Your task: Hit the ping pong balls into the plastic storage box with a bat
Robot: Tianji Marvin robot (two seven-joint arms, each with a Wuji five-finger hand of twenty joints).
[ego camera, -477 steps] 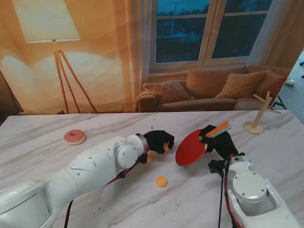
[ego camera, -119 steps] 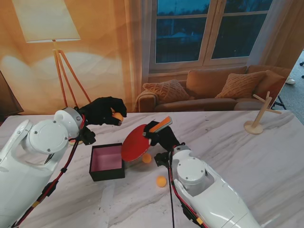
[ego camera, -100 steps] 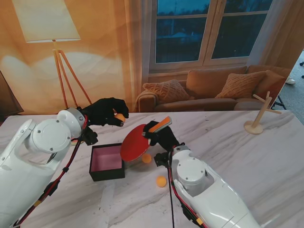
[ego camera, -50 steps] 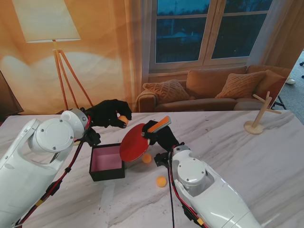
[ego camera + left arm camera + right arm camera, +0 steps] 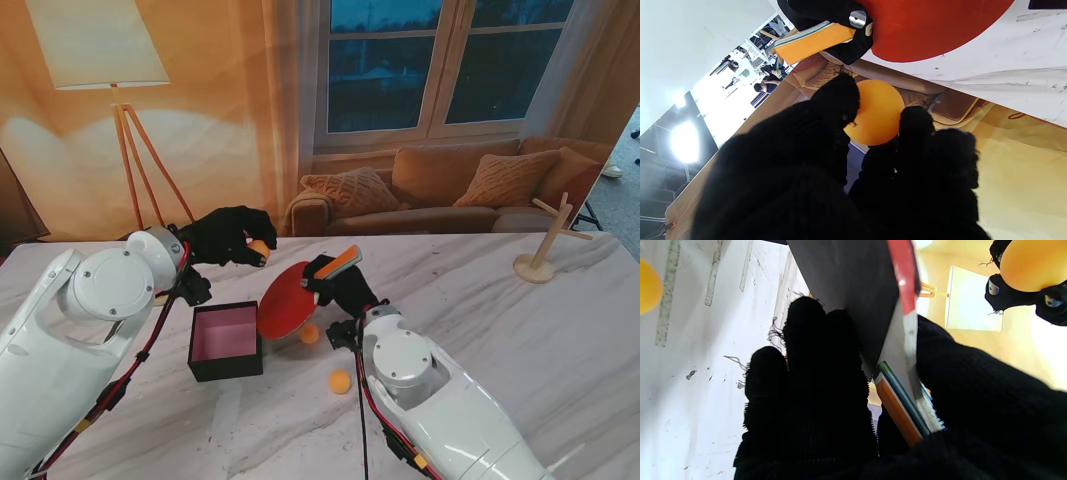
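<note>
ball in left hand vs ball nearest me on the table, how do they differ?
The held ball is pinched in the left hand, off the table; the near ball lies free on the marble, untouched. The held ball is up beside the bat, on the far side of the box; the near ball sits by the right arm, nearer to me than the box. Both are orange and look alike.

I see an orange ball [image 5: 259, 248] in my black-gloved left hand [image 5: 228, 236]; my black-gloved right hand [image 5: 340, 285] holds the red bat [image 5: 288, 301] with its orange handle. The storage box [image 5: 226, 341] is black outside, pink inside, on a white marbled table [image 5: 560, 330].
</note>
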